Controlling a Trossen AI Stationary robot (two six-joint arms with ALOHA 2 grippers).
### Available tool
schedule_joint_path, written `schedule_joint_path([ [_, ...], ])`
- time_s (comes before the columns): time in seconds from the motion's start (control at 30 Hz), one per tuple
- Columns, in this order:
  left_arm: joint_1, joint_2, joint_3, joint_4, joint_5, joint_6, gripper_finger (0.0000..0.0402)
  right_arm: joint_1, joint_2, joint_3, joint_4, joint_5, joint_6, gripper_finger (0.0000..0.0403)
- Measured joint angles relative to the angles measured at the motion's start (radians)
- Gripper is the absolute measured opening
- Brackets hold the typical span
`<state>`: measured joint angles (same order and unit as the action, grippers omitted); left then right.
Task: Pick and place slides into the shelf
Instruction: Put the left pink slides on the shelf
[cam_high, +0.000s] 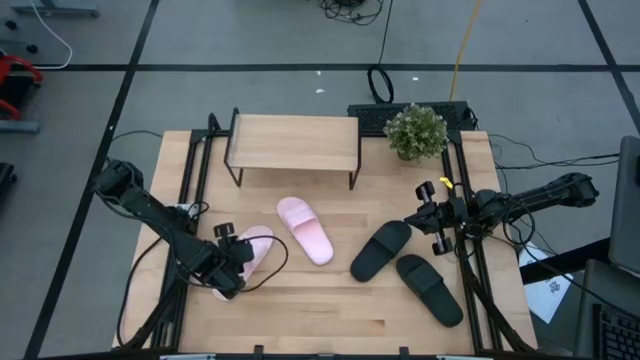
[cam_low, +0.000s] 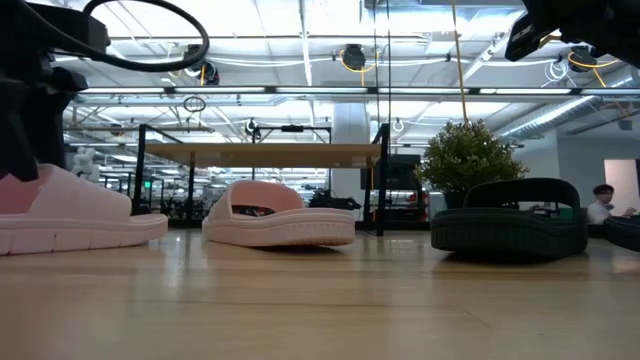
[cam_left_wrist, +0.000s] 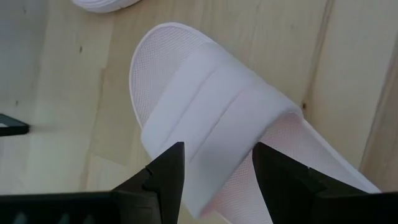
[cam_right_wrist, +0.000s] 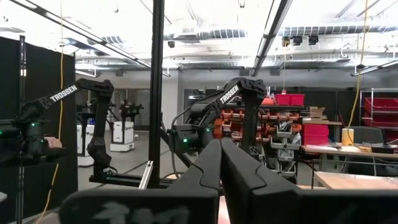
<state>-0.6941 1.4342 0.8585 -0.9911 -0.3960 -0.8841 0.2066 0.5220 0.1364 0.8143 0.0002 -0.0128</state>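
Observation:
One pale pink slide (cam_high: 257, 247) lies sole-down near the table's left edge, and my left gripper (cam_high: 232, 262) is open right over it, a finger on each side of its wide strap (cam_left_wrist: 214, 106). The second pink slide (cam_high: 305, 230) lies mid-table in front of the shelf (cam_high: 293, 142). Two black slides (cam_high: 381, 250) (cam_high: 430, 288) lie sole-down on the right half. My right gripper (cam_high: 425, 215) is shut and empty, raised just right of the nearer black slide; its wrist view looks level into the room. My left gripper comes from above at the pink slide's strap near one side of the shoe (cam_left_wrist: 186, 168), one finger (cam_left_wrist: 168, 177) toward the toe and the other (cam_left_wrist: 273, 174) toward the heel. I cannot tell whether they touch it. The slide rests flat on the table.
A potted plant (cam_high: 416, 130) stands at the far right, beside the shelf. Black rails (cam_high: 190, 180) run along both table sides. The shelf's top board and the space under it (cam_low: 265, 190) hold no slides. Bare tabletop (cam_high: 330, 315) lies along the near edge.

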Motion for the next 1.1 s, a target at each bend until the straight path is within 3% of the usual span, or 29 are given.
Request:
schedule_joint_path([
  [0.63, 0.009, 0.000, -0.080, 0.065, -0.130, 0.050, 0.0181, 0.000, 0.000, 0.000, 0.000, -0.001, 0.008, 0.0000],
  [0.73, 0.028, 0.001, -0.093, 0.070, -0.132, 0.016, 0.0144, 0.000, 0.000, 0.000, 0.000, -0.001, 0.008, 0.0000],
  [0.9, 0.065, 0.001, -0.097, 0.070, -0.118, -0.034, 0.0022, 0.000, 0.000, 0.000, 0.000, -0.001, 0.009, 0.0000],
  [1.1, 0.067, 0.000, -0.001, -0.012, -0.048, -0.097, 0.0005, 0.000, 0.000, 0.000, 0.000, -0.001, 0.009, 0.0000],
])
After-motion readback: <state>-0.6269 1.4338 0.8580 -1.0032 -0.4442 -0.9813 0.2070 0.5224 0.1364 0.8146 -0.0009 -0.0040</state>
